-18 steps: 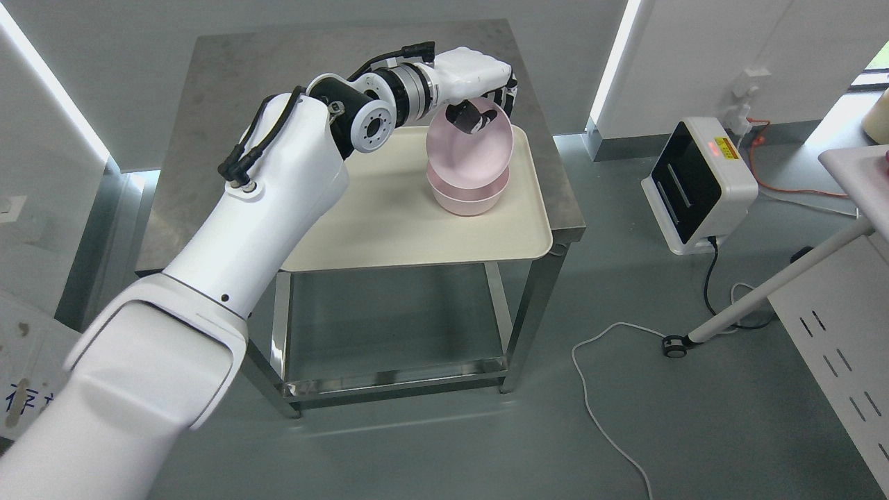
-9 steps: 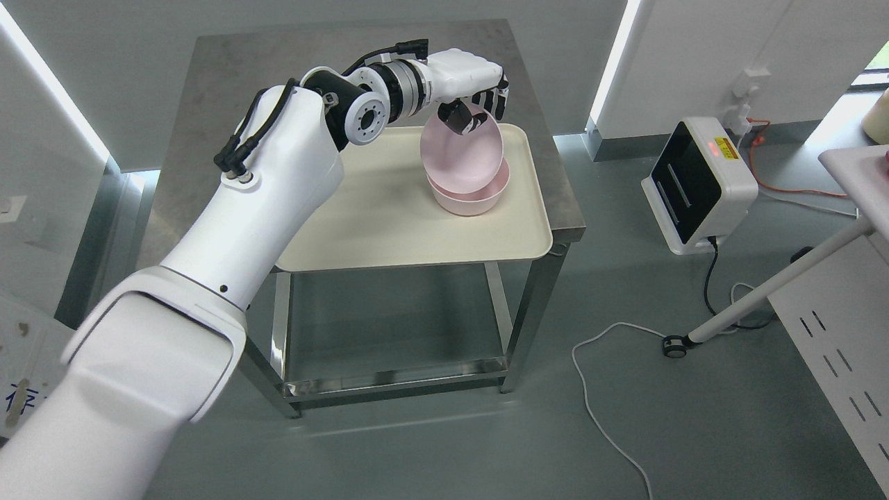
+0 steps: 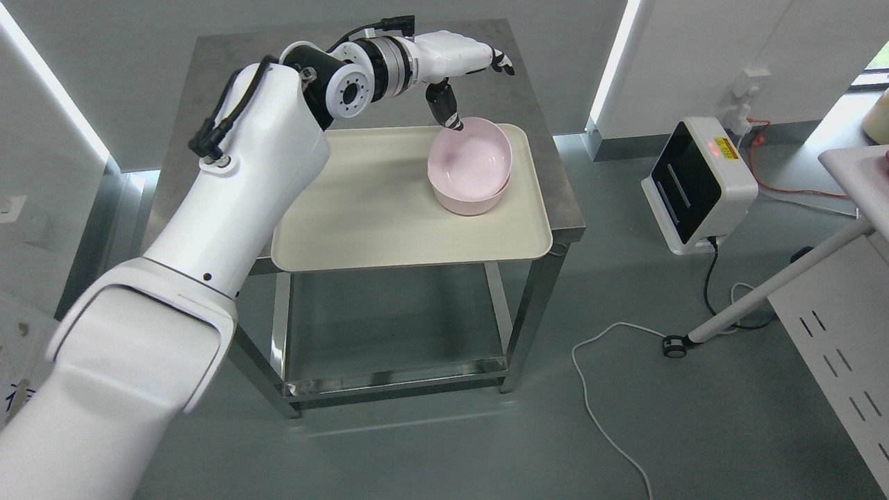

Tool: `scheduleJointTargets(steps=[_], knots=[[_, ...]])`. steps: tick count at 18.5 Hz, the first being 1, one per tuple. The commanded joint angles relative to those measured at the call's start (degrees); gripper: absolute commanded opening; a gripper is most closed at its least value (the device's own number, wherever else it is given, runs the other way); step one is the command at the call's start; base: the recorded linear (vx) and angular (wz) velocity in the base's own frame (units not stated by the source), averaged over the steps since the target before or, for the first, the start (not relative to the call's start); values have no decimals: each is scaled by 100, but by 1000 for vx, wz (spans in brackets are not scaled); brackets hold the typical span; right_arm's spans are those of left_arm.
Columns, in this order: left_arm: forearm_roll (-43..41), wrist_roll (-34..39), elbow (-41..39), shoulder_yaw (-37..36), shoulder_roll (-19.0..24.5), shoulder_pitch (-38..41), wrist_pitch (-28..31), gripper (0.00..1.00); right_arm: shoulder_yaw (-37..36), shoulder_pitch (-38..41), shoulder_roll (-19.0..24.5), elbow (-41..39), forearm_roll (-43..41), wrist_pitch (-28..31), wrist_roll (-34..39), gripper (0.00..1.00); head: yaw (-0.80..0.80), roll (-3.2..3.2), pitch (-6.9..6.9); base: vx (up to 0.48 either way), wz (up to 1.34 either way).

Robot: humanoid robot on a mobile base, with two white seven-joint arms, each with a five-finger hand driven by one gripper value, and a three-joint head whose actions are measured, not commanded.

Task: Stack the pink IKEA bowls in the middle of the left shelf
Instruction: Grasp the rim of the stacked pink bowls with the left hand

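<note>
White plastic covers the left arm, which comes in from the lower left and reaches up across the steel surface (image 3: 208, 76). Its left robot hand (image 3: 462, 66) hangs above the far rim of the pink bowls (image 3: 471, 167), fingers stretched out flat toward the right and holding nothing; the thumb points down, its tip at or just above the upper bowl's far-left rim, though contact cannot be judged from this angle. The bowls lie just below and slightly toward the camera from the robot hand. They sit nested, the upper one a little tilted in the lower, on the right part of a cream tray (image 3: 361, 215). Round as they are, they offer no long axis, so any rim point serves for a grip.

Left of the bowls the tray is bare, giving open room. Right of them the tray's edge is near, and the surface's edge lies just beyond, so I judge a push that way is risky. No shelf is visible here. The right arm is out of view.
</note>
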Motion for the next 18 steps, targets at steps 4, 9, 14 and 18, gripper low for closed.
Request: scheduleJointTargets(steps=[4,9,14,18], knots=[[56,-1477,-835,3084,633,594,-2791,91,-62,167,-100,-193,-90,3,2,100,0,0,0,0,0],[65,-1460,-1756,3200,344,1770,-2791,90,-62,167,-100,-193,-90,-5,2,100,0,0,0,0,0],[65,-1416,-2039,3192,-49,2722,-2791,88,-62,167,-100,-193,-90,3,2,100,0,0,1,0,0],[30,-1416,-2075,3130,-49,2749,-2791,85,-62,167,-100,-193,-90,-5,2,100,0,0,0,0,0]])
